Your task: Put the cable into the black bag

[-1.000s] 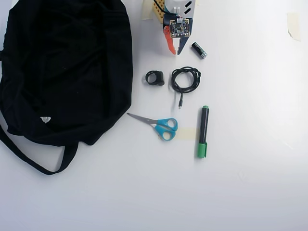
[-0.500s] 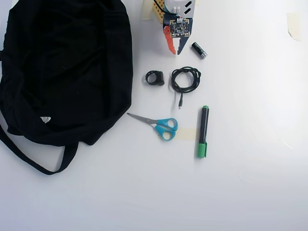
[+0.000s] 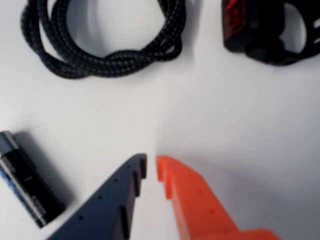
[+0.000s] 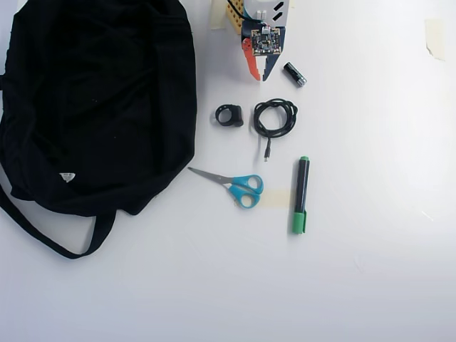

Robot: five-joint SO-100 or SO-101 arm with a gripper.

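The cable [image 4: 276, 118] is a small black braided coil on the white table, its plug end trailing toward the bottom of the overhead view. In the wrist view the cable [image 3: 100, 55] fills the top left. The black bag [image 4: 92, 107] spreads over the left of the overhead view, its strap looping below it. My gripper [image 4: 260, 77] hangs near the top centre, above the cable and apart from it. The dark finger and orange finger [image 3: 190, 200] stand almost together, shut with nothing between them, gripper [image 3: 151, 165].
A black ring-shaped clip [image 4: 229, 115] lies just left of the cable. A small battery [image 4: 294, 74] rests right of the gripper. Blue-handled scissors [image 4: 239, 187] and a green marker [image 4: 301, 194] lie below the cable. Tape pieces mark the table.
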